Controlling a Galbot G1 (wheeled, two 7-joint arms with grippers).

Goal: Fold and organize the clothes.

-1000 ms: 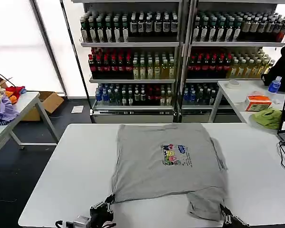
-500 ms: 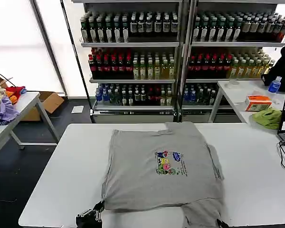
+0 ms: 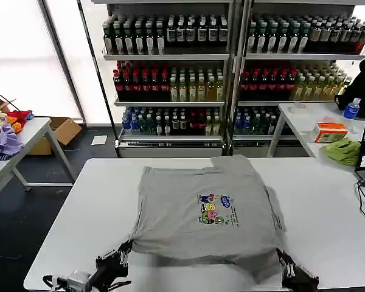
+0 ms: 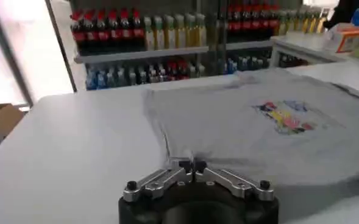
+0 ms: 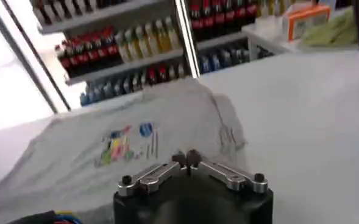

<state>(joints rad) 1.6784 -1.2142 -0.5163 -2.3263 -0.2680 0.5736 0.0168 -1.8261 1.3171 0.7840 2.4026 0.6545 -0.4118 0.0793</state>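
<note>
1. Left gripper (image 4: 191,165): I see its two fingers drawn together at the tips, pinching the near-left corner of the grey shirt (image 3: 207,210). In the head view this gripper (image 3: 123,250) sits at the near edge of the white table (image 3: 79,225), the cloth rising slightly into it.
2. Right gripper (image 5: 187,159): its fingers meet at the tips, and the near-right hem of the shirt (image 5: 136,140) runs up to them. I judge it is clamped on that hem; the head view places it (image 3: 285,263) at the near-right corner of the garment.
3. Why I hold it so: with both near corners pinched, the hem is stretched between the arms and the cloth stays taut and flat, ready to be carried over in one fold.
4. The shirt lies print-side up in the middle of the table, its multicoloured chest print (image 3: 214,210) near the centre. The far edge rests flat toward the shelves of bottles (image 3: 231,67).
5. One sleeve (image 3: 272,210) bunches along the right side. I judge it may crease if the fold goes over it unsmoothed.
6. Stage, as I judge it: the first fold is set up, not yet made.
</note>
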